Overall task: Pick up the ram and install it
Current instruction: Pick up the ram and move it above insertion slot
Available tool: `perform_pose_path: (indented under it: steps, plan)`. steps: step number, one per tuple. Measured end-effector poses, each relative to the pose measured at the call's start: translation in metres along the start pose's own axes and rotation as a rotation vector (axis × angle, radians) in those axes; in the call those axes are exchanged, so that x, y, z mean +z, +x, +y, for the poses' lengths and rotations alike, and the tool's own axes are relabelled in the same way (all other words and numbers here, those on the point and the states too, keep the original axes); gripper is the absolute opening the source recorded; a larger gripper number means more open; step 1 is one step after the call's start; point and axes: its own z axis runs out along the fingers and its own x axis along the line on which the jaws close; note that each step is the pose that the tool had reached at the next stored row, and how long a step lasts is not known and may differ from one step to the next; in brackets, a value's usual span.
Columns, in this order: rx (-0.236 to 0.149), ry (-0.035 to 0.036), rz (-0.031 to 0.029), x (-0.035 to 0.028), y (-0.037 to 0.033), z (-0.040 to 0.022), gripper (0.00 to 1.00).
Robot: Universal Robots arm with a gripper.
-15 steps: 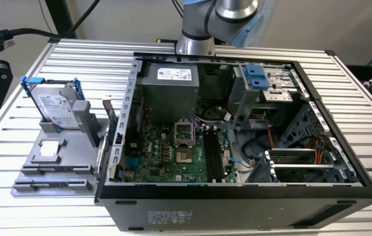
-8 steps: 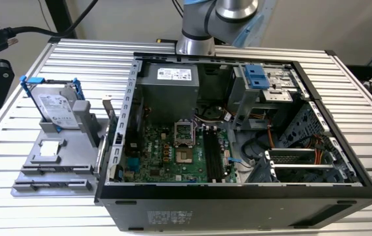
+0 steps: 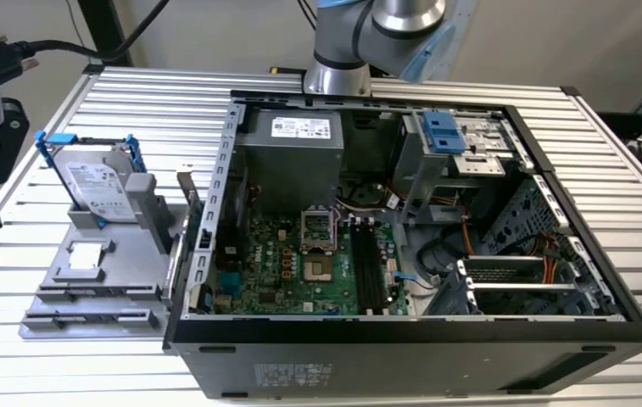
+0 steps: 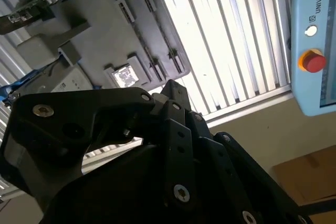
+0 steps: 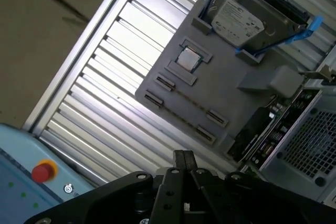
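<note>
Where the black linkages meet in the first wrist view, the gripper (image 5: 184,156) has its two fingers drawn together into one narrow tip, with nothing clamped between them and nothing touching them. It hangs above the slatted aluminium table (image 3: 49,356), aimed toward the grey fixture plate (image 5: 231,98), well clear of it. In the exterior view the arm's base (image 3: 337,76) stands behind the open computer case (image 3: 411,339), and the wrist with its black tool sits at the exterior view's left edge, out past the fixture plate. On that plate a silver hard drive (image 5: 239,22) stands in a blue bracket, and a small square chip (image 5: 189,59) lies flat near the plate's middle. What looks to be the ram (image 5: 265,129), a pair of thin sticks, stands on edge in the long holders on the fixture plate, apart from the gripper. Inside the case the long black slots (image 3: 368,267) on the green motherboard show no stick seated in them. A pale blue pendant with a red button (image 5: 44,171) lies beyond the table's edge over a tan floor, and a brown cardboard box (image 4: 307,179) sits near it in the second wrist view.
</note>
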Motion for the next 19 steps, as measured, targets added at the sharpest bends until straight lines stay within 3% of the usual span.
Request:
perform_pose_path:
  steps: [5,19]
  plan:
    - [-0.049,0.0057,0.004,0.0001,-0.0004,0.0006,0.0]
    - [-0.274,0.0081,0.0062,0.0005,-0.001,0.0013,0.0]
